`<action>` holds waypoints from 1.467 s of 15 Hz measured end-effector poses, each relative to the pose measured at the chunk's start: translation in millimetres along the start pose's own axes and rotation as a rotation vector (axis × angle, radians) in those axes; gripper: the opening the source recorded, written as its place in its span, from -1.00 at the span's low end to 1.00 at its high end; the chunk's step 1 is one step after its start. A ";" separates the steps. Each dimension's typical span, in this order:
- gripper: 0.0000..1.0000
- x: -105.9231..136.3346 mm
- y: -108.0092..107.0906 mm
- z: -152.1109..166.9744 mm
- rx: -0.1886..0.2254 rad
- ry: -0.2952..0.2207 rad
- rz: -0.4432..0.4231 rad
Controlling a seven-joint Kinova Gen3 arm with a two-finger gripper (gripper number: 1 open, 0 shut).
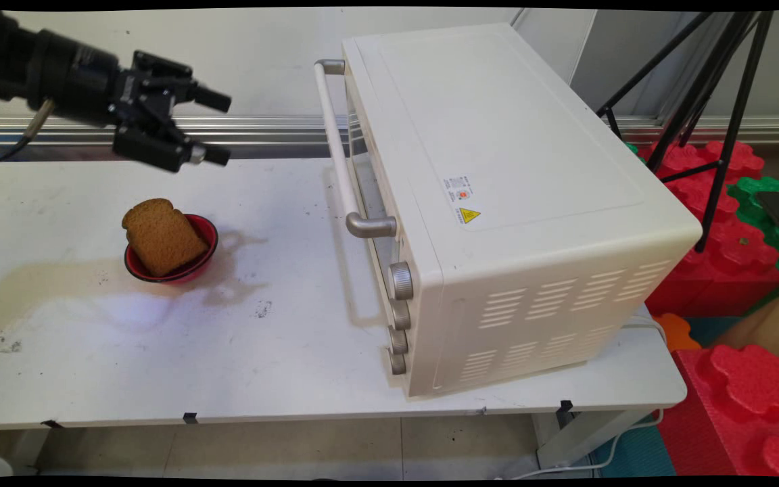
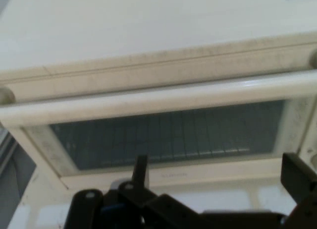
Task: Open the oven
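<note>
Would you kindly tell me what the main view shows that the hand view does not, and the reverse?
Only the main view shows the slice of bread leaning in the red bowl on the white table, and the oven's knobs. Only the hand view shows the rack behind the door glass. Both show the open gripper, empty, facing the oven and its handle.

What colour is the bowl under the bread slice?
Red; the bowl shows best in the main view.

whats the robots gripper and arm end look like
The gripper is all black: a round barrel-shaped wrist leading into a boxy, angular linkage of plates and pins, ending in two stubby, blunt fingers. A thin cable hangs below the wrist. No lettering or markings show on it.
</note>
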 end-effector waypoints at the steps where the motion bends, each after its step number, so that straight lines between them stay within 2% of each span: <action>1: 1.00 4.0 -3.9 4.6 0.002 0.009 0.001; 11: 1.00 23.9 -26.8 57.7 -0.003 0.056 -0.003; 18: 1.00 28.4 -32.1 97.2 -0.021 0.069 -0.023; 22: 1.00 29.6 -32.6 109.8 -0.028 0.074 -0.032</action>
